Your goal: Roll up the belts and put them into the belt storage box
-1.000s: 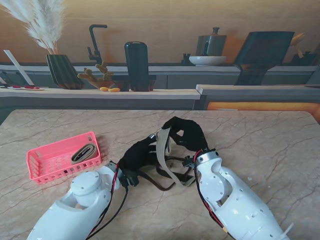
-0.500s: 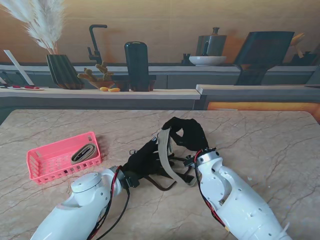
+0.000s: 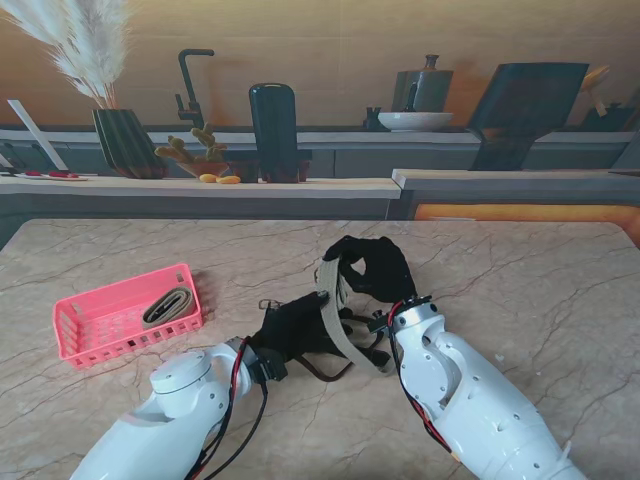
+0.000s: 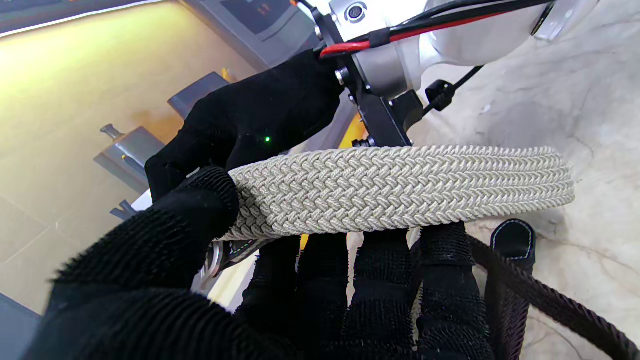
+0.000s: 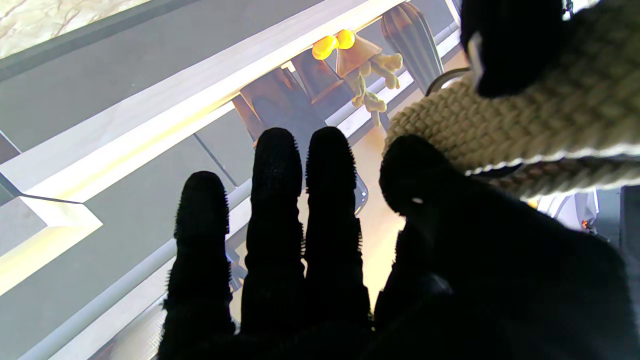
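Marble-patterned tabletop (image 3: 520, 280): black-gloved left hand (image 3: 290, 325) was closing on a beige braided belt (image 4: 400, 190); black-gloved right hand (image 3: 372, 268) held its end. Judged best: keep tension, wind tightly.

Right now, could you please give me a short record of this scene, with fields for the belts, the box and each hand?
beige belt: woven beige belt held up between both hands
dark belt: dark belt trailing on the marble table
box: pink storage box to my left, one rolled belt inside
left hand: left hand closing on the beige belt, thumb on top
right hand: right hand gripping the belt's other part
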`<action>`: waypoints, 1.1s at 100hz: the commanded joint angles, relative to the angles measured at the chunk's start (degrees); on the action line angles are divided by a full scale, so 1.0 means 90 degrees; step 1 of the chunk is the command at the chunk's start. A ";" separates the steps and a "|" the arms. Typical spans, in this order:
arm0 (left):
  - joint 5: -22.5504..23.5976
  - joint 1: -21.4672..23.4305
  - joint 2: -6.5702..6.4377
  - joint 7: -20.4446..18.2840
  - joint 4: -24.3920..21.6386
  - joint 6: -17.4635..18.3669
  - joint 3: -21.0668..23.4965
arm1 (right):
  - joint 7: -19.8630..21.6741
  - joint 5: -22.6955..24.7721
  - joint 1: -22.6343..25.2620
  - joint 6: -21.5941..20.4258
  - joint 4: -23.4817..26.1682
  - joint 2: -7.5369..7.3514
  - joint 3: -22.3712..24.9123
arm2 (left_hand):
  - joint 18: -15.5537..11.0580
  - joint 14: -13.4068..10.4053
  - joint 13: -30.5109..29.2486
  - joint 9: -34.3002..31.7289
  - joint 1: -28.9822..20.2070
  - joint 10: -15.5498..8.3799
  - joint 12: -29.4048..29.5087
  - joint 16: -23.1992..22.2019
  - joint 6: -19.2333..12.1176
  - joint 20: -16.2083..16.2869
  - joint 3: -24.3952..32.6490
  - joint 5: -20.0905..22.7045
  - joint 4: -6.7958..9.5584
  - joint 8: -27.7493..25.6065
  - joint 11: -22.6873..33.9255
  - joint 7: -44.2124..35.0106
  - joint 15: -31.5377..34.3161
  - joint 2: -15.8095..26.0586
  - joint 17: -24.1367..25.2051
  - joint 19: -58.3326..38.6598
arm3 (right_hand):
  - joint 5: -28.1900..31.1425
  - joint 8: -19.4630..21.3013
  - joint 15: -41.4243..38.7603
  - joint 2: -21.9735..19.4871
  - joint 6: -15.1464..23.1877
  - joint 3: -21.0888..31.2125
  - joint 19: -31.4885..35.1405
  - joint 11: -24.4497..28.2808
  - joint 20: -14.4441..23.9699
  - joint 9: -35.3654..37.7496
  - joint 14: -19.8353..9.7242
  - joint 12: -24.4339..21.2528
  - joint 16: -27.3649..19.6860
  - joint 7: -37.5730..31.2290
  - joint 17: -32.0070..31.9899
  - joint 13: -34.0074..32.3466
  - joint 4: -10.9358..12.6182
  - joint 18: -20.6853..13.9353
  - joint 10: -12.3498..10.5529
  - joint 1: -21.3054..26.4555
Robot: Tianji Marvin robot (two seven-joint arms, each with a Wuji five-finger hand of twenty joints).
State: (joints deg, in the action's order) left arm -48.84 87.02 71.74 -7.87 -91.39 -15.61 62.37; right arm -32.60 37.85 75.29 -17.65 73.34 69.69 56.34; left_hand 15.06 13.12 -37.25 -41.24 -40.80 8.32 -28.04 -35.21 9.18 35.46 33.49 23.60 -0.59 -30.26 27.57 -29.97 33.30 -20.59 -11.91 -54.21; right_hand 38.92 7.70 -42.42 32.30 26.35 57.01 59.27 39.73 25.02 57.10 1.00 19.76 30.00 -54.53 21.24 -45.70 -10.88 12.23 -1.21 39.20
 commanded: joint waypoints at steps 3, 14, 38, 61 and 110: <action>-0.0001 0.0063 0.0065 0.0058 -0.0095 0.0011 -0.0008 | -0.0092 0.0118 -0.0019 -0.0060 -0.0015 0.0005 -0.0054 | -0.0095 -0.0240 -0.0296 -0.0173 0.0152 -0.0293 -0.0306 -0.0193 -0.0447 0.0109 0.0162 -0.0026 -0.0183 -0.0112 0.0413 -0.0356 0.0259 -0.0397 -0.0142 -0.0274 | 0.0722 0.0540 -0.0080 -0.0500 -0.0700 -0.0642 0.0044 0.0140 -0.0033 -0.0083 -0.0001 0.0027 0.0101 -0.1011 -0.0093 -0.0045 -0.0380 0.0090 0.0093 -0.0128; 0.0025 0.0075 0.0096 0.0300 -0.0154 0.0002 -0.0019 | -0.0194 0.0239 -0.0042 -0.0092 -0.0051 -0.0004 -0.0099 | -0.0105 -0.0282 -0.0526 -0.0423 0.0010 -0.0393 -0.0888 -0.0373 -0.0556 0.0146 0.0200 0.0200 -0.0209 -0.0299 0.0990 -0.0748 0.0581 -0.0258 -0.0289 -0.0456 | 0.0721 0.0525 -0.0097 -0.0504 -0.0715 -0.0644 0.0053 0.0156 -0.0029 -0.0101 0.0030 0.0032 0.0105 -0.1013 -0.0117 -0.0030 -0.0378 0.0119 0.0108 -0.0121; 0.0334 0.0107 0.0174 0.1004 -0.0308 0.0079 -0.0054 | -0.0380 0.0575 -0.0082 -0.0140 -0.0096 -0.0063 -0.0126 | -0.0012 -0.0282 -0.1576 -0.1848 -0.1431 -0.0490 -0.1957 -0.0443 -0.1239 -0.0093 -0.0297 0.1104 -0.0441 -0.0530 0.1459 -0.2780 0.1680 -0.0331 -0.0968 -0.1228 | 0.0673 0.0493 -0.0135 -0.0548 -0.0738 -0.0691 0.0100 0.0189 -0.0025 -0.0170 0.0065 0.0041 0.0105 -0.1019 -0.0147 0.0006 -0.0379 0.0143 0.0151 -0.0107; 0.0506 0.0114 0.0163 0.1047 -0.0335 0.0212 -0.0056 | -0.0379 0.0702 -0.0063 -0.0175 -0.0074 -0.0107 -0.0103 | 0.0034 -0.0233 -0.1874 -0.2080 -0.1292 -0.0342 -0.1677 -0.0355 -0.1031 -0.0246 0.0297 0.1257 -0.0382 -0.0538 0.1702 -0.3015 0.1907 -0.0557 -0.1210 -0.1391 | -0.0134 0.0453 -0.0092 -0.0215 -0.0876 -0.0514 0.0112 0.0153 -0.0056 -0.0802 0.0111 0.0077 0.0058 -0.0847 -0.0226 0.0253 -0.0354 0.0063 0.0470 -0.0065; 0.0160 0.0049 0.0246 0.1391 -0.0495 -0.0156 -0.0040 | -0.0729 0.1574 -0.0272 -0.0664 -0.0257 -0.0319 -0.0283 | 0.0054 -0.0254 -0.1906 -0.1971 -0.1324 -0.0283 -0.1435 -0.0221 -0.0601 -0.0335 0.0340 0.1026 -0.0401 -0.0609 0.1990 -0.3132 0.2067 -0.0435 -0.1268 -0.1502 | -0.3312 0.2001 -0.0104 0.0496 -0.0129 0.0450 0.0024 0.0248 0.0167 -0.3933 0.0144 0.0175 -0.0013 0.0170 -0.0862 0.1559 0.0373 -0.0387 0.0974 -0.1059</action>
State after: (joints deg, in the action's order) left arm -47.10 87.66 73.30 4.29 -95.33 -16.36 62.20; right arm -38.93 51.63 73.00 -23.08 70.75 66.79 53.97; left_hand 15.31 11.68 -53.39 -56.51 -48.42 8.88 -40.97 -37.62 5.83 32.81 33.33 31.53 -4.71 -34.22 38.75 -52.59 50.85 -26.08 -23.15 -65.16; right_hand 10.76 25.35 -42.62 34.90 23.07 61.10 59.27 40.90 25.55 23.44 2.77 20.73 30.21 -52.02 14.54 -33.05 -7.79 10.50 7.02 31.75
